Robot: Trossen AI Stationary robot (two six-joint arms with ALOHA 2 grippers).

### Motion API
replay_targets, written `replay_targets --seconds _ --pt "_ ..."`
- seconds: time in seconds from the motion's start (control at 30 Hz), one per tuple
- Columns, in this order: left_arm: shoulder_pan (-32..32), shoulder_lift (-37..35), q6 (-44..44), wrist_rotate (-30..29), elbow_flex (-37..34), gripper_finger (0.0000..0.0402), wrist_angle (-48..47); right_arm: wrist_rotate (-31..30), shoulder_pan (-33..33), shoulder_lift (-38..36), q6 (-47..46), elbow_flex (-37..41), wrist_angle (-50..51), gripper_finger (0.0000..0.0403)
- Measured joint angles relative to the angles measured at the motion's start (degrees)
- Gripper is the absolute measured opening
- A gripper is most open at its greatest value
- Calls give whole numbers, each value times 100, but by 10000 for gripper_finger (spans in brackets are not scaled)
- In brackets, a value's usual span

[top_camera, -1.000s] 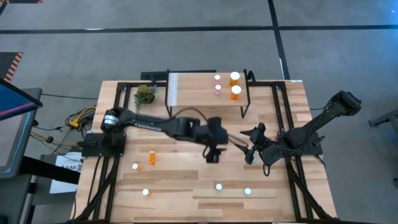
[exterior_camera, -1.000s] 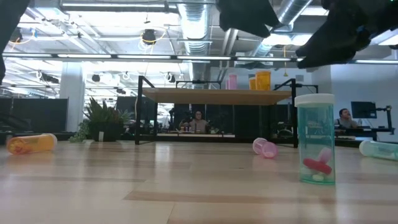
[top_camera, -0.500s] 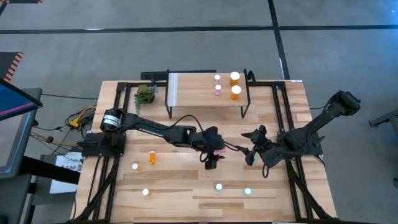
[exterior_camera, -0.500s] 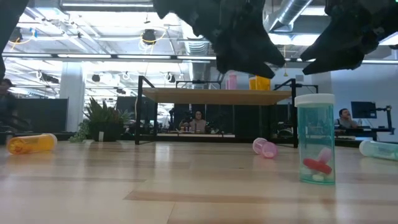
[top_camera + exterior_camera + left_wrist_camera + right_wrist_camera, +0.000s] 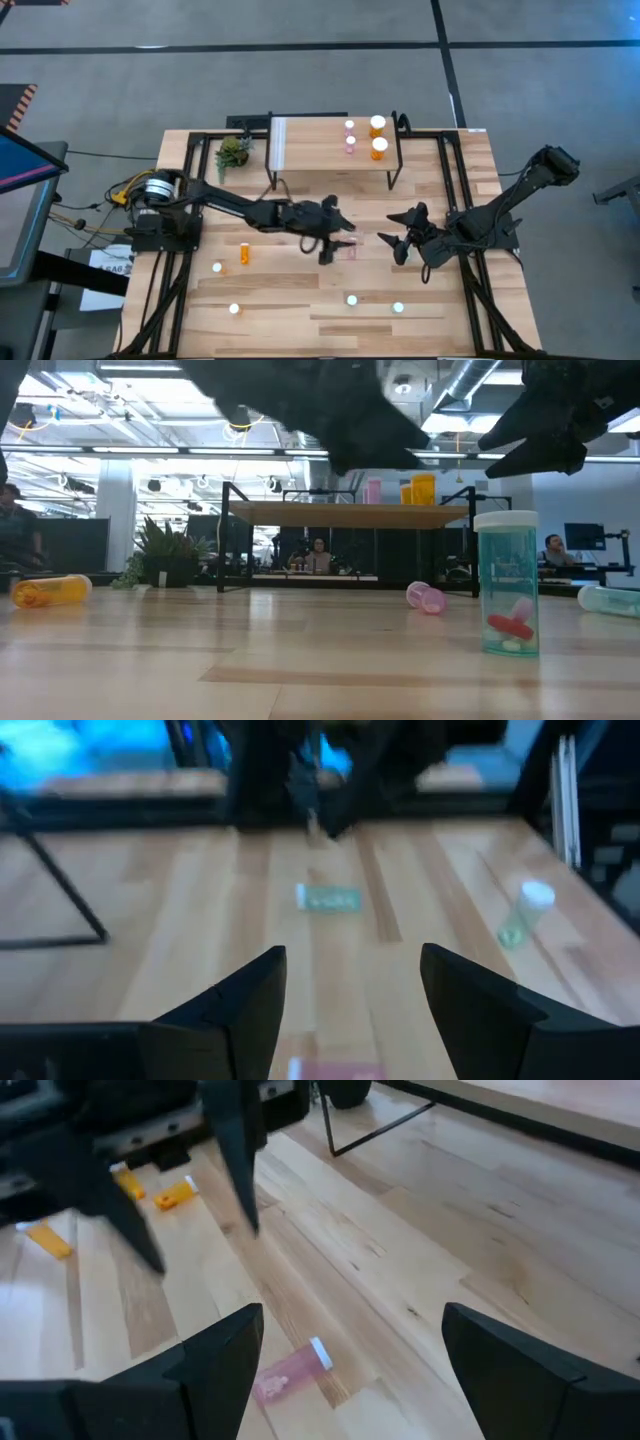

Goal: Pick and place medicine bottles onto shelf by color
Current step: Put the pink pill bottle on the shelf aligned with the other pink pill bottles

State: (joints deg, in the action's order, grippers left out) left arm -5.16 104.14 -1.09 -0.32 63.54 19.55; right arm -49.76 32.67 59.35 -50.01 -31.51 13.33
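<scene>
Pink bottle (image 5: 350, 249) lies on its side on the bench (image 5: 280, 290), mid-bench, between both hands. Left hand (image 5: 338, 235) part open, empty, just beside it, nearer. Right hand (image 5: 392, 243) open, empty, close on its right. Shelf (image 5: 320, 150) far side.

The wooden table (image 5: 300, 300) carries a small shelf (image 5: 310, 145) on thin black legs near its far edge. On the shelf stand 2 orange bottles (image 5: 378, 137) and 2 small pink bottles (image 5: 350, 136). A little green plant (image 5: 233, 152) sits on the table beside the shelf. On the tabletop lie 1 orange bottle (image 5: 244, 253) and 1 pink bottle (image 5: 349, 250). Some teal bottles (image 5: 352, 299) stand toward the near edge.
</scene>
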Motion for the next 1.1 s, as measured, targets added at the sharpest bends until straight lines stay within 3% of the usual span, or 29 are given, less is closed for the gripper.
replay_targets --seconds 0.13,0.27,0.5,0.8,0.97,1.1 --pt "150 -587 -58 0 -804 219 1082 -1 -166 51 -123 0 -149 328" --pt "203 -899 -63 -1 -1187 219 1573 26 -394 331 30 0 -721 328" --pt "195 -986 154 346 -1249 219 1590 510 -781 1345 478 -4 -2179 328" --pt "222 -988 451 407 -1249 219 1195 1085 -978 2455 -322 -42 -3005 328" --pt "308 -988 447 407 -1249 219 1058 1159 -969 3128 -462 -506 -2946 328" --pt "332 -989 404 400 -1249 219 1038 1384 -995 3611 -742 -1096 -2010 328"
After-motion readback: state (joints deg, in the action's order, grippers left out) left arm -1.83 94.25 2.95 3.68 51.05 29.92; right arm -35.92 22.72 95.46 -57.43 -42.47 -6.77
